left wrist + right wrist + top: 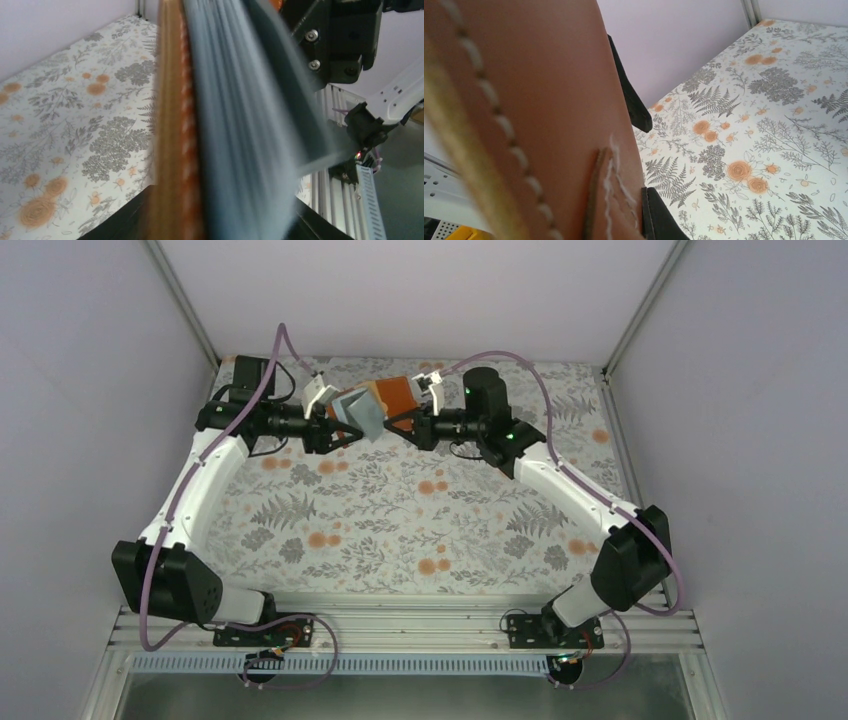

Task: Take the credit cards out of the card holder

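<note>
Left pincer is up off the table, fingers either side of the holder, at its grey-blue inner face. The wrist view is smeared, so I cannot tell if it pinches or only straddles. Holder hangs in the air between the two pincers, opened out, brown flap toward the right one. Right pincer is pressed together on that brown flap. No cards seen anywhere, probably tucked in the pockets. Step: bracing the open holder to draw a card. Next: left pincer needs to close on the holder itself, right one then letting go.
</note>
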You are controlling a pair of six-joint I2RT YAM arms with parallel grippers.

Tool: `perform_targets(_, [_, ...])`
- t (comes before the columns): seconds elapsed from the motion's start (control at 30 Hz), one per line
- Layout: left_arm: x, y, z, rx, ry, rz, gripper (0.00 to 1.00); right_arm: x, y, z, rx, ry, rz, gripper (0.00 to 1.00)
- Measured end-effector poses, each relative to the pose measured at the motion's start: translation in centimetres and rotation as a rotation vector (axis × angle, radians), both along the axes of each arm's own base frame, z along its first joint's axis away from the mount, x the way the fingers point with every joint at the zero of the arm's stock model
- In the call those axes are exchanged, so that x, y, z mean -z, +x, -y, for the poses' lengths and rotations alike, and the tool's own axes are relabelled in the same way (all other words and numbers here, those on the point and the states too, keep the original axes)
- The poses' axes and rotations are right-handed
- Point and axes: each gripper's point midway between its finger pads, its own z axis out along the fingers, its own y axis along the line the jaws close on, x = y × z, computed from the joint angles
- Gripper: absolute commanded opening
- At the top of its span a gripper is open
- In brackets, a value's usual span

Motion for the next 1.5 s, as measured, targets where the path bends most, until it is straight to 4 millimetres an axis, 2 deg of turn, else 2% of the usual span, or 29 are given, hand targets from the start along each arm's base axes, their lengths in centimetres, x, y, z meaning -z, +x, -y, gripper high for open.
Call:
perform_targets(0.07, [-0.1, -0.1, 0.1, 0.008, -0.008, 0.0, 0.2, 0.0, -0.3, -0.2, -0.012, 0.001, 0.002, 0.04])
perform_targets(0.17, [-0.3, -0.4, 0.2, 0.021, -0.015, 0.009, 0.04, 0.0, -0.3, -0.2, -0.016, 0.0, 0.014, 0.04])
perform_targets(0.33, [-1.0, -1.4, 0.2, 0.048, -0.029, 0.039, 0.03, -0.7, -0.7, 0.0, -0.03, 0.007, 0.045, 0.04])
perform_targets(0.53, [-1.5, -2.3, 0.3, 0.09, -0.052, 0.055, 0.09, -1.2, -1.4, 0.4, -0.062, 0.017, 0.062, 0.04])
perform_targets(0.63, [-1.4, -2.7, 0.3, 0.106, -0.057, 0.057, 0.06, -1.2, -1.8, 0.5, -0.089, 0.024, 0.057, 0.04])
perform_targets(0.67, [-1.5, -2.8, 0.3, 0.113, -0.061, 0.058, 0.03, -1.2, -2.0, 0.5, -0.099, 0.026, 0.059, 0.08])
perform_targets(0.77, [-1.4, -3.2, 0.3, 0.128, -0.065, 0.057, 0.02, -1.1, -2.1, 0.6, -0.11, 0.022, 0.057, 0.37])
perform_targets(0.83, [-1.2, -3.1, 0.2, 0.114, -0.057, 0.044, 0.02, -0.8, -1.4, 0.8, -0.071, -0.002, 0.063, 0.47])
perform_targets(0.9, [-0.8, -2.3, -0.2, 0.066, -0.026, 0.036, 0.02, -0.2, -0.1, 1.4, 0.008, -0.044, 0.063, 0.53])
perform_targets(0.97, [0.2, -0.5, -1.0, -0.035, 0.046, 0.034, 0.02, 0.4, 1.4, 2.1, 0.103, -0.09, 0.061, 0.56])
perform_targets(1.03, [1.5, 1.9, -2.3, -0.173, 0.151, 0.047, 0.02, 1.1, 2.6, 2.9, 0.196, -0.149, 0.062, 0.56])
perform_targets(1.13, [3.8, 5.4, -5.3, -0.4, 0.353, 0.089, 0.02, 1.7, 3.6, 3.6, 0.299, -0.231, 0.086, 0.49])
perform_targets(1.2, [4.8, 7.3, -7.4, -0.528, 0.478, 0.121, 0.02, 1.4, 2.6, 2.3, 0.292, -0.257, 0.126, 0.49])
perform_targets(1.23, [5.2, 7.9, -8.2, -0.578, 0.531, 0.135, 0.02, 1.1, 1.4, 1.0, 0.246, -0.249, 0.149, 0.49])
perform_targets(1.33, [5.8, 8.8, -9.7, -0.669, 0.635, 0.159, 0.02, -0.5, -3.9, -3.4, 0.008, -0.136, 0.209, 0.48])
perform_targets(1.4, [5.8, 8.9, -9.9, -0.688, 0.658, 0.169, 0.02, -1.6, -7.1, -5.2, -0.138, -0.048, 0.231, 0.43])
perform_targets(1.43, [5.8, 8.9, -9.9, -0.69, 0.663, 0.172, 0.02, -2.2, -7.8, -5.8, -0.18, -0.01, 0.24, 0.41])
perform_targets(1.5, [5.8, 8.8, -9.5, -0.681, 0.66, 0.173, 0.02, -3.0, -8.1, -6.4, -0.213, 0.04, 0.259, 0.37])
